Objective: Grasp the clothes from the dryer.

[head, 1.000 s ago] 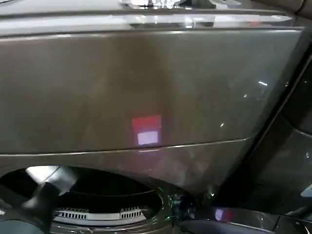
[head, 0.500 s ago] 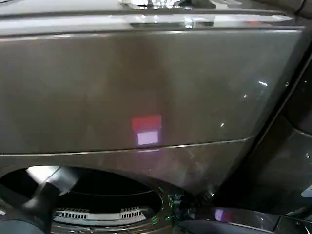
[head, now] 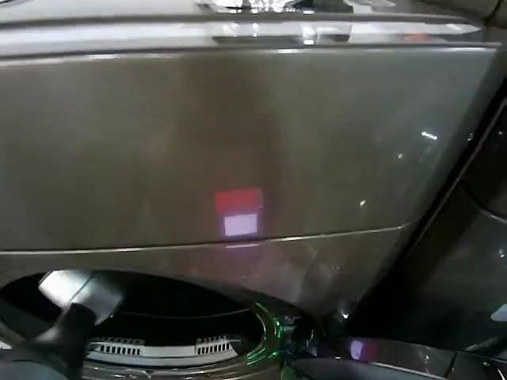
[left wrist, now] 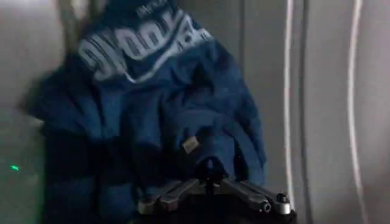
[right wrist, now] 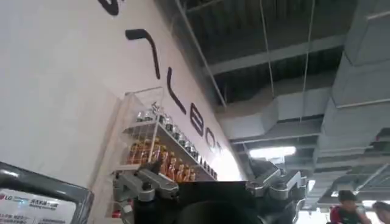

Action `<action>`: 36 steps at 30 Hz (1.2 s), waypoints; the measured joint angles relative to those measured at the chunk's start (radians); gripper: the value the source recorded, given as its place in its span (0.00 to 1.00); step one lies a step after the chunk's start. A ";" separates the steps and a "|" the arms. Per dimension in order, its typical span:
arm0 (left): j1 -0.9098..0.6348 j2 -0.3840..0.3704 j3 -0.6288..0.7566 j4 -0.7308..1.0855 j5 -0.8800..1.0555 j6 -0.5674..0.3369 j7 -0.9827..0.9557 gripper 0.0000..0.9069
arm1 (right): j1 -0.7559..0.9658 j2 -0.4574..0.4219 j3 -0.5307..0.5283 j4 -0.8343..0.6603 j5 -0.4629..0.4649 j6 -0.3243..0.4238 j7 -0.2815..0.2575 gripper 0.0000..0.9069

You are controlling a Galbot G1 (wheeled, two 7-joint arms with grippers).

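Left wrist view: clothes (left wrist: 152, 103) against dryer (left wrist: 323, 91) drum.

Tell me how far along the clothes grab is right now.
Done: the left arm has reached through the dryer mouth, and the left gripper sits right at the blue clothes in the drum. In hand: the grip; the fingers look shut, with fabric pinched between them. Left: pull the bundle out. The right gripper is idle, aimed at the ceiling.
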 measured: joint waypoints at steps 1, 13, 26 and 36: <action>0.009 0.006 -0.018 -0.016 -0.011 0.002 -0.019 0.00 | 0.001 0.000 -0.002 0.000 0.000 0.000 0.000 1.00; 0.159 0.033 -0.138 -0.207 -0.152 0.020 -0.336 0.00 | 0.014 -0.005 -0.017 -0.005 -0.003 0.004 -0.002 1.00; 0.204 -0.050 -0.223 -0.248 -0.330 -0.042 -0.742 0.00 | 0.034 -0.011 -0.041 -0.014 -0.011 0.008 -0.005 1.00; 0.249 -0.083 -0.274 -0.296 -0.404 -0.126 -0.961 0.00 | 0.041 -0.008 -0.051 -0.013 -0.016 0.009 -0.004 1.00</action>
